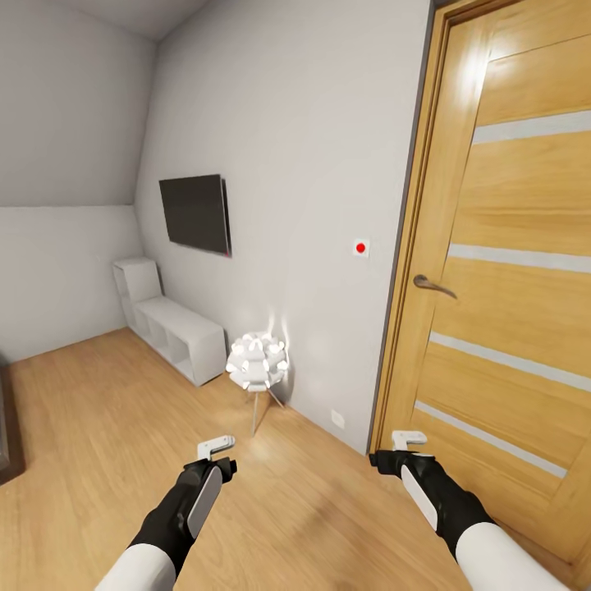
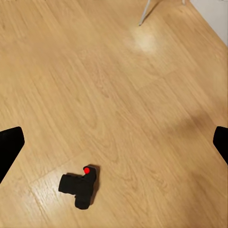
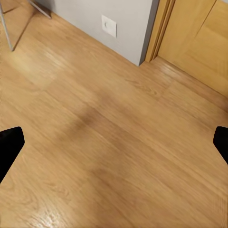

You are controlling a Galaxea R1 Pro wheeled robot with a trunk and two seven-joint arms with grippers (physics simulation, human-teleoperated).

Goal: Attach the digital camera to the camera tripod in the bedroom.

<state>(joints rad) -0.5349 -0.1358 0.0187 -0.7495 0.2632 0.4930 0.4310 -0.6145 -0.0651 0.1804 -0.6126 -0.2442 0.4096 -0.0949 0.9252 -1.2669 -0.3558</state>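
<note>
Camera (image 2: 79,186): small, boxy, black, with a red dot on its top near one end and a stubby part jutting from the body; it lies on the light wood floor (image 2: 118,95), seen in the left wrist view at about 7 o'clock from the middle of the frame, apart from both fingertips

Left gripper (image 1: 216,446): black fingers on a black wrist, held out over the floor; in the left wrist view its dark fingertips (image 2: 9,145) stand at opposite edges of the frame, so the jaws are spread wide, with nothing between them and touching nothing

Right gripper (image 1: 409,440): same build, hanging over bare floor before the door; in its wrist view the fingertips (image 3: 9,145) are likewise far apart, jaws wide, empty

Room, head view: ball-cluster lamp (image 1: 258,362) on thin legs by the white wall, at 1 o'clock from the left gripper; low white shelf unit (image 1: 176,328) at 10 o'clock from the lamp; black wall screen (image 1: 195,213) above the shelf; wooden door (image 1: 509,279) with handle (image 1: 432,285) at 1 o'clock from the right gripper; red-dot switch (image 1: 360,247) just beside the door frame; wall socket (image 3: 109,25) low on the wall
</note>
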